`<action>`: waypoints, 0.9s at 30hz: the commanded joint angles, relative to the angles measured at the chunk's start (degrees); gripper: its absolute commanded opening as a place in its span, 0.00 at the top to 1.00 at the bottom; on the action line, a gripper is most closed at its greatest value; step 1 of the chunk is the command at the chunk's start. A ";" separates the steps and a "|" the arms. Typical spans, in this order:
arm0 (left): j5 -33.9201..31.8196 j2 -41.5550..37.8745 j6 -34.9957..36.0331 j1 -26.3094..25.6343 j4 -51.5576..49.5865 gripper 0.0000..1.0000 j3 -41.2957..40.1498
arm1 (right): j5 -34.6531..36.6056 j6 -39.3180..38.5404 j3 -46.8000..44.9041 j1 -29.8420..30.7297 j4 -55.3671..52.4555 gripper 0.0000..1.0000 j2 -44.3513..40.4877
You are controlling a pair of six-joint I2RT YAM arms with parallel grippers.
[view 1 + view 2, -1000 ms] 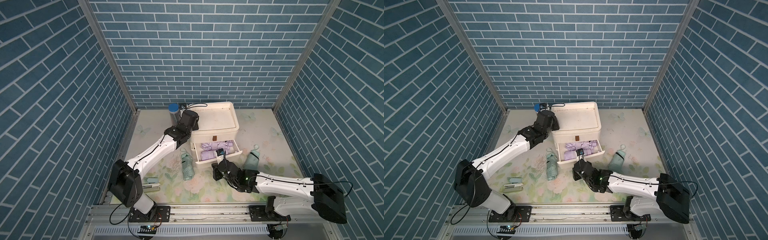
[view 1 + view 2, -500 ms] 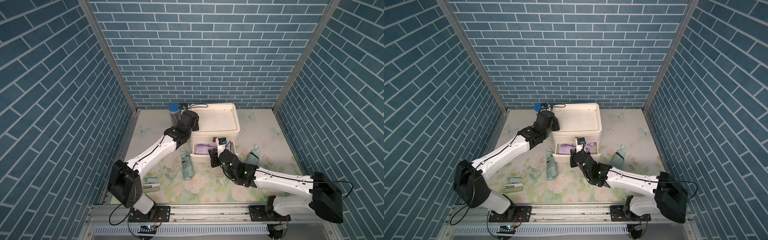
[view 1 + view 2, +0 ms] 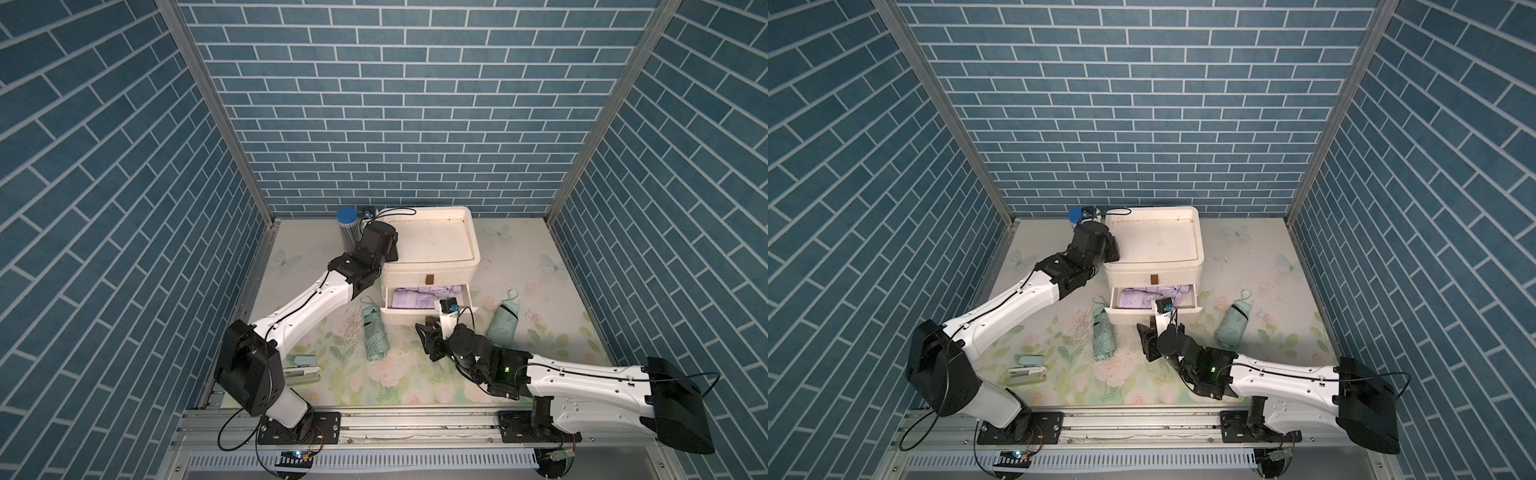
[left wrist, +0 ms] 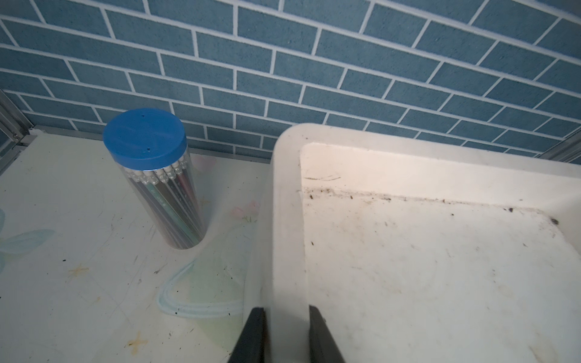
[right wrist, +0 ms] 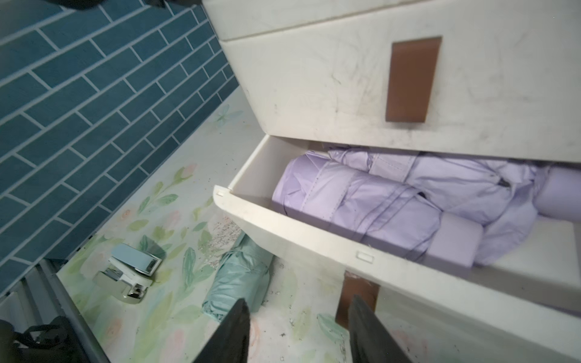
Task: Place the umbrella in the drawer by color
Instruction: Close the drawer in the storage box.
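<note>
Sorting by colour leaves two mint umbrellas out on the table (image 3: 536, 253). The left mint umbrella (image 3: 375, 332) lies just beside the near-left corner of the lower drawer (image 3: 409, 319). The right mint umbrella (image 3: 503, 324) lies to the right of that drawer, a little apart. The purple umbrellas (image 5: 355, 204) already lie in this half-open drawer.

Each folded umbrella looks light, with soft, slick fabric bunched over a stiff core. A grip across the middle of the bundle should hold better than one on the strap loop or the narrow end, and the cloth will likely give before the jaws bite.

The right gripper (image 5: 298, 300) hovers low in front of the lower drawer, jaws apart and empty, with the drawer's brown pull tab (image 5: 353, 290) just ahead. The left gripper (image 4: 286, 309) is clamped over the left rim of the drawer unit (image 3: 449, 276), apparently steadying it.

The upper drawer (image 5: 314, 78) is closed, so the mint ones probably have nowhere to go until it is pulled out. The jutting lower drawer crowds any reach for the left mint umbrella. A stapler (image 3: 305, 365) sits near left and a blue-lidded pencil tube (image 4: 157, 176) stands at the back left, beside the unit, both clear of the work.
</note>
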 commanded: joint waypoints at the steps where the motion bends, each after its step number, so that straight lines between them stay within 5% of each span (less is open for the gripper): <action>1: 7.42 -0.35 -3.20 -2.50 -2.82 1.00 -3.95 | 3.32 2.25 0.69 -0.62 1.09 0.47 3.67; 6: 8.33 -0.57 -2.67 -2.48 -2.69 1.00 -4.11 | 7.94 1.22 2.09 -2.35 3.84 0.46 8.54; 27: 11.71 1.58 -4.54 -2.57 -3.28 1.00 -4.04 | 6.56 -5.79 4.95 -13.70 19.15 0.46 21.21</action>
